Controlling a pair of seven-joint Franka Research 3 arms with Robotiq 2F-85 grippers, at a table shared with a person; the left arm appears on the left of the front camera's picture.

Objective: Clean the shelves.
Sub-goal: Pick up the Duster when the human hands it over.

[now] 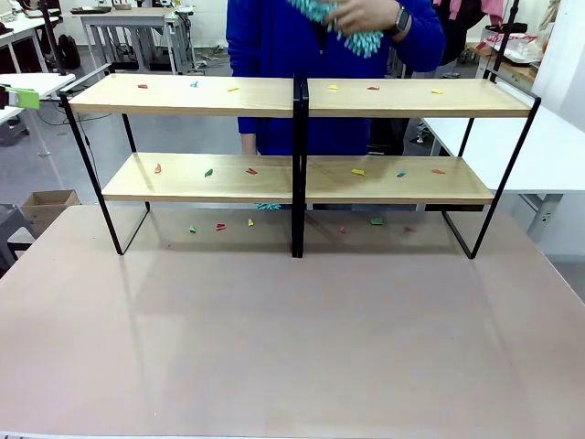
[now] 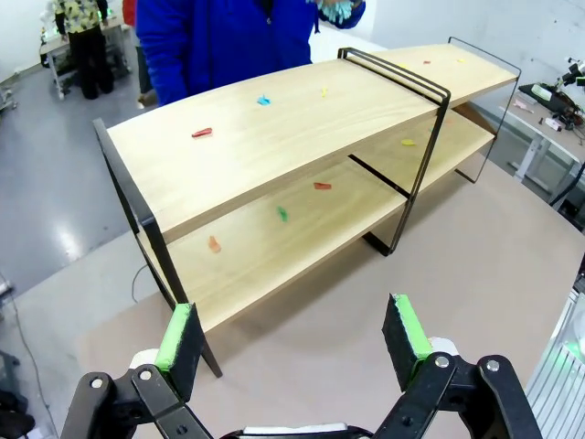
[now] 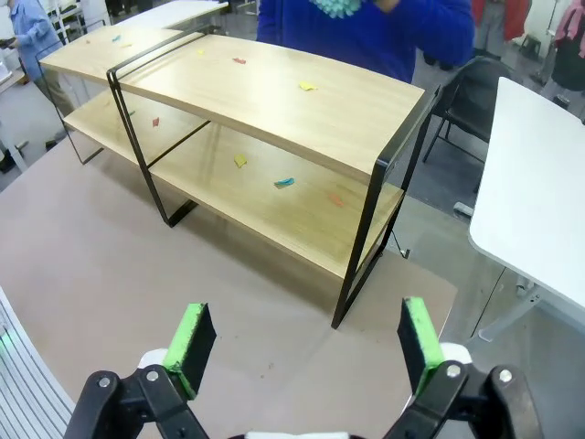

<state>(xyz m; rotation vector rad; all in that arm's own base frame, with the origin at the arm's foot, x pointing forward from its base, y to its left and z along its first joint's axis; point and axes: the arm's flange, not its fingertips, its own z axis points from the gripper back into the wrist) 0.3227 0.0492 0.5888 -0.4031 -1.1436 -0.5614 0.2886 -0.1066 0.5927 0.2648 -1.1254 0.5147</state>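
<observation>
Closest to me are my own fingers: my left jaws stand spread wide with nothing between them, green pads (image 2: 180,331) hanging above the bare tabletop (image 1: 292,347), and my right jaws are spread just as wide and empty, their pads (image 3: 418,334) over the tabletop's corner. From the front, the shelves (image 1: 183,95) stand across the far half of the tabletop at 12 o'clock, two units side by side with their black frames meeting in the middle, one unit toward 11 o'clock and the other (image 1: 420,98) toward 1 o'clock. From each wrist they sit at 12 o'clock, apart from my pads, near end toward me. Small coloured scraps (image 1: 234,89), red, yellow, green and blue, lie scattered on both top boards, on both lower boards and on the tabletop beneath the lower boards. Behind the shelves at 12 o'clock stands a person in a blue top, one hand (image 1: 366,14) raised and holding a fluffy teal cloth (image 1: 361,41) above the right unit's top board. A cardboard box (image 1: 46,203) sits on the floor at 9 o'clock.
</observation>
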